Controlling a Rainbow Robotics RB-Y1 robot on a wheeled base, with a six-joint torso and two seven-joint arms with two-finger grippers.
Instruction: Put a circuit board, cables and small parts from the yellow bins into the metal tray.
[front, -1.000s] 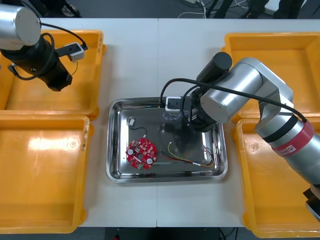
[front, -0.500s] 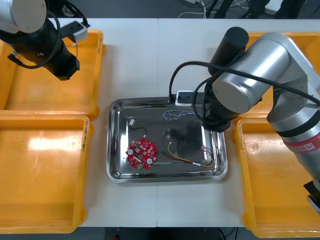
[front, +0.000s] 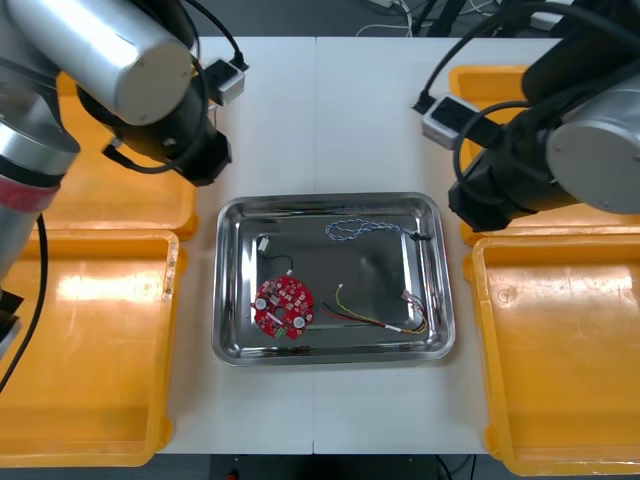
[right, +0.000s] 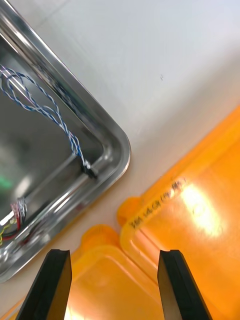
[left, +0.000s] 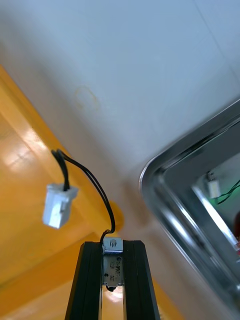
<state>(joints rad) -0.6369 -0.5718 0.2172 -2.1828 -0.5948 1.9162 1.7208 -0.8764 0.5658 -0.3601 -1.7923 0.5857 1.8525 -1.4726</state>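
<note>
The metal tray (front: 232, 345) holds a round red circuit board (front: 283, 305), a twisted blue and white cable (front: 355, 230), a red and yellow cable (front: 378, 318) and a small pale part (front: 265, 243). My left gripper (left: 113, 250) is shut on a small metal piece joined to a black cable (left: 102, 200). The cable ends in a white plug (left: 59, 210) and hangs over the orange-looking bin (left: 25, 165) and its edge. My right gripper (right: 115, 262) is open and holds nothing. It hovers over the bins (right: 195, 210) beside the tray's corner (right: 119, 150).
Two yellow bins stand at the left (front: 90, 350) and two at the right (front: 560, 360) of the tray. The left arm (front: 150, 90) reaches over the far left bin. The right arm (front: 560, 150) lies over the far right bin. Bare table lies beyond the tray.
My right arm has drawn back out of the tray to the right, leaving the blue and white cable inside. My left arm has swung right from the far left bin toward the tray.
</note>
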